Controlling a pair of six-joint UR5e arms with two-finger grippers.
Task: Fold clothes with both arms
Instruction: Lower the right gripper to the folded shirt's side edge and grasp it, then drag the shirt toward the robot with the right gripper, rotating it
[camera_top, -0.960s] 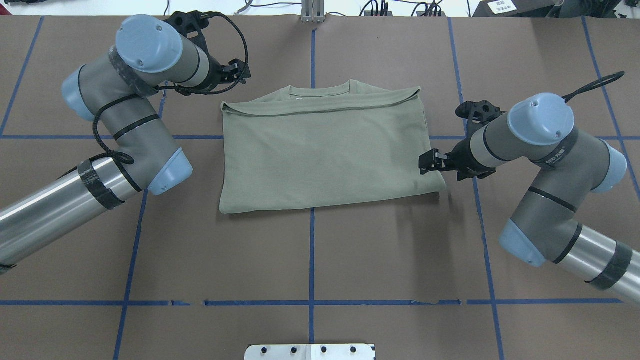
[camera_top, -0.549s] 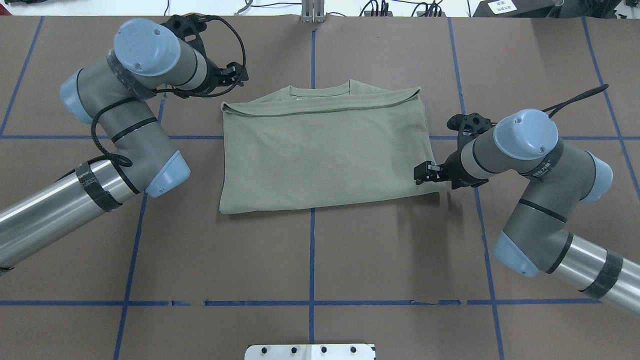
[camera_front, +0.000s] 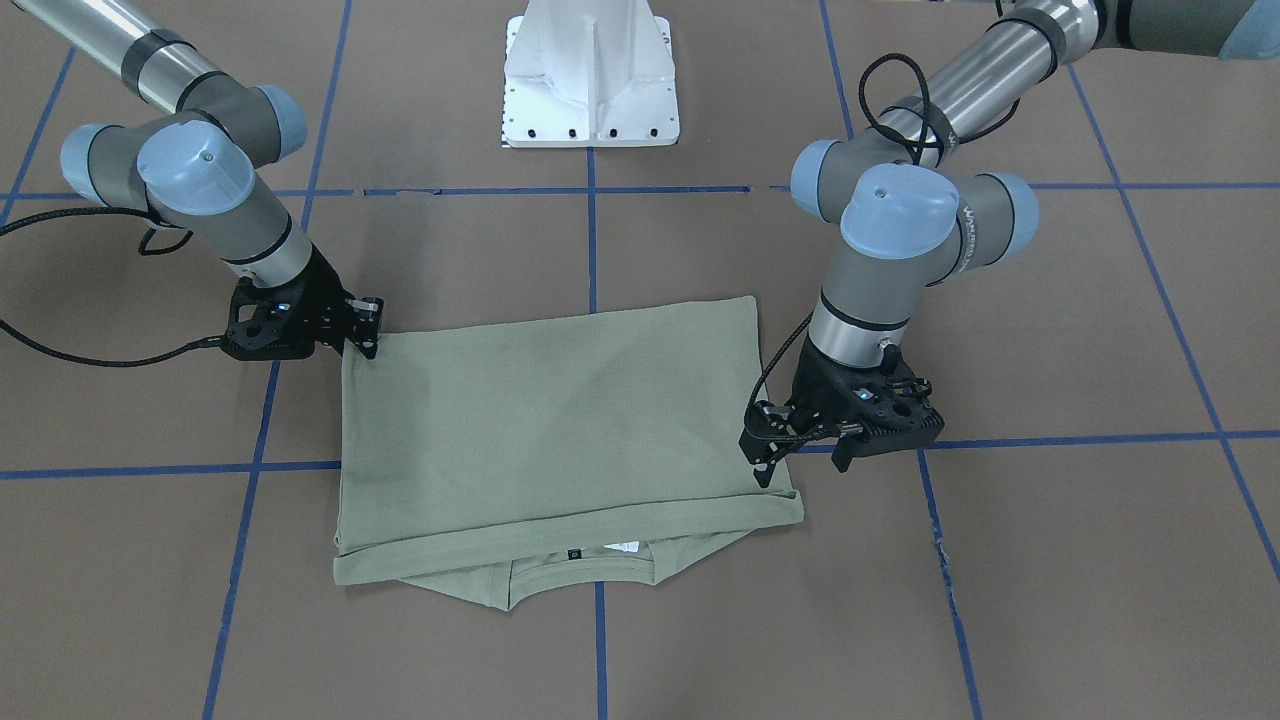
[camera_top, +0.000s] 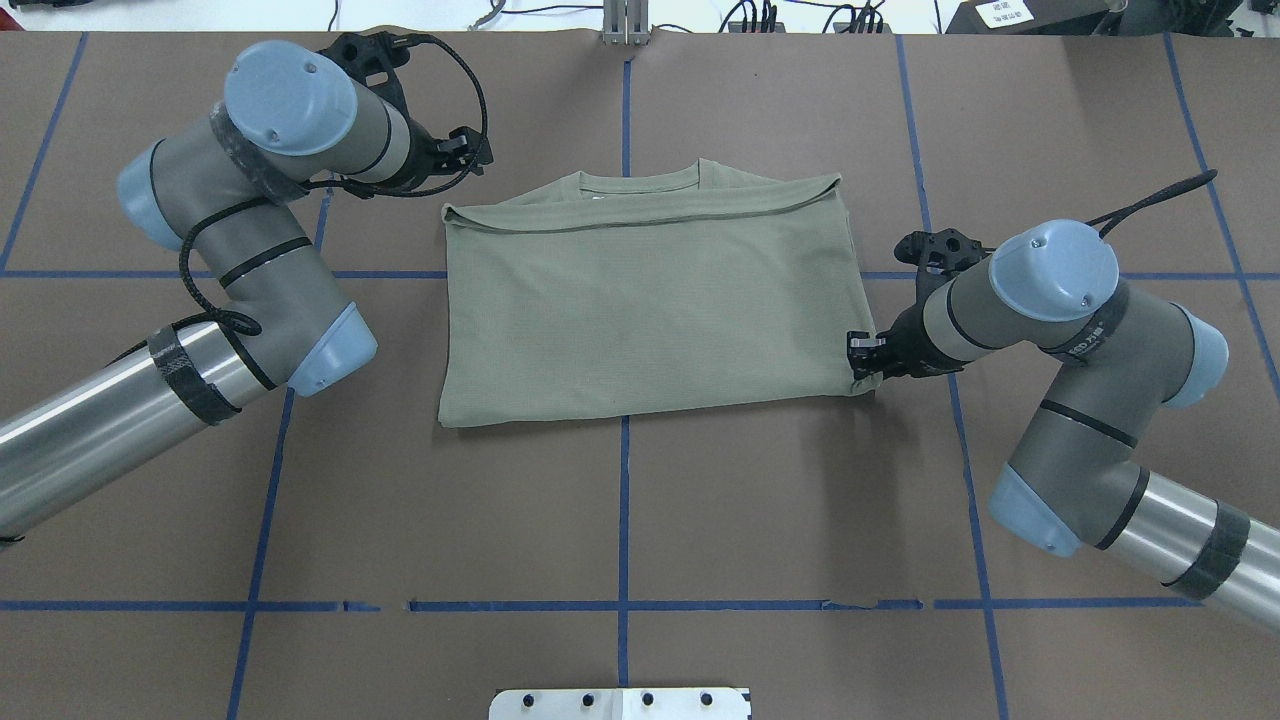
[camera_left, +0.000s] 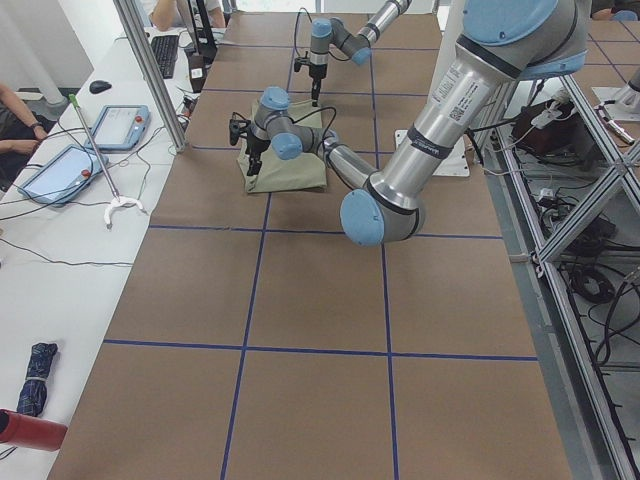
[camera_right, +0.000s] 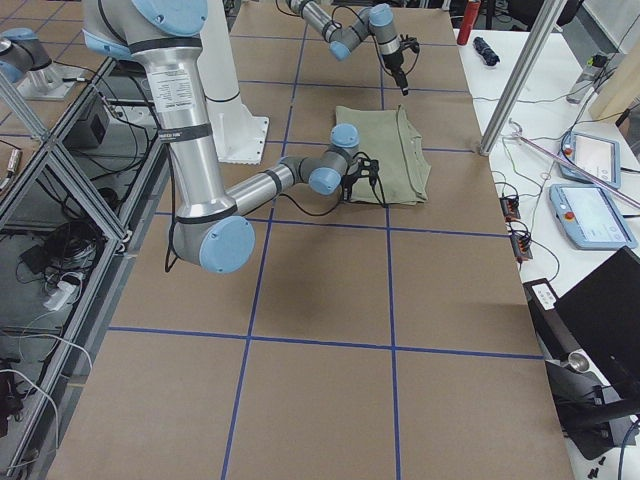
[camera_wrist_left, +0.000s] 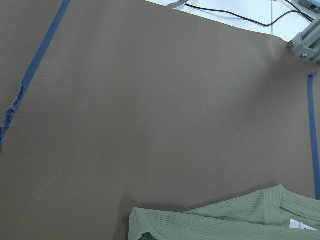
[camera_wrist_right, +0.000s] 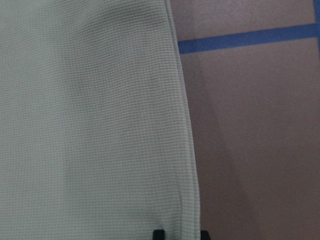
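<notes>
Left gripper (camera_front: 800, 462) by shirt's (camera_front: 560, 420) far-left corner; right gripper (camera_front: 370, 332) at near-right.

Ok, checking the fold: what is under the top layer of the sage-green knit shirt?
Past the folded edge, the sage-green knit shirt shows its round neckline and a white tag. Everything else beneath is covered; no sleeve shows.
</notes>
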